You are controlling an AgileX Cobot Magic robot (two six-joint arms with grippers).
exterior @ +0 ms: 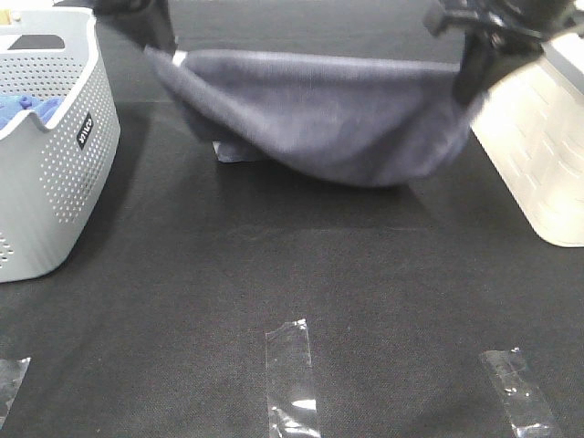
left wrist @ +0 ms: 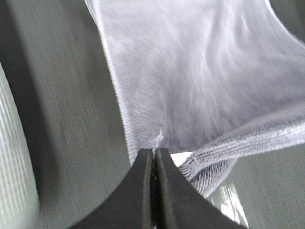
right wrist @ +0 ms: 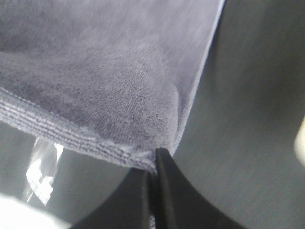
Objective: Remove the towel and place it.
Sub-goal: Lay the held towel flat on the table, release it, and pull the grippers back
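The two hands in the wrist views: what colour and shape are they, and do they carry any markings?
Both the left hand and the right hand have matte black fingers, broad at the base and curving in to narrow tips. No markings or cables show.

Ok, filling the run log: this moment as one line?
towel: sagging above table | left end effector: shut on its corner | right end effector: shut on its corner
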